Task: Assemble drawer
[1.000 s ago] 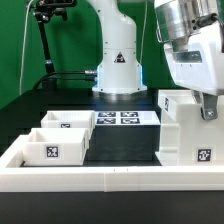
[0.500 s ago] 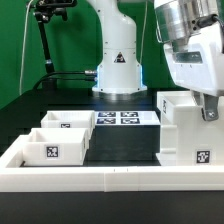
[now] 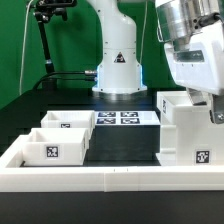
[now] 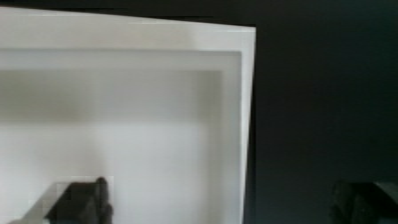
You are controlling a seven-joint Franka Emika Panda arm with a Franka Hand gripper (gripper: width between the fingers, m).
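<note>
Two trays [image 3: 55, 150] wait on the tabletop [image 3: 120, 142] while the fingers [image 4: 79, 200], spread apart, straddle a wall of the case [image 3: 185, 135]; letting go seems in hand, calling next for a lift away.

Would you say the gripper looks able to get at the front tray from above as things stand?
Probably yes. The front tray stands apart from the case with nothing above it; the open gripper, down at the case, would just need to lift and cross to the exterior view's left.
</note>
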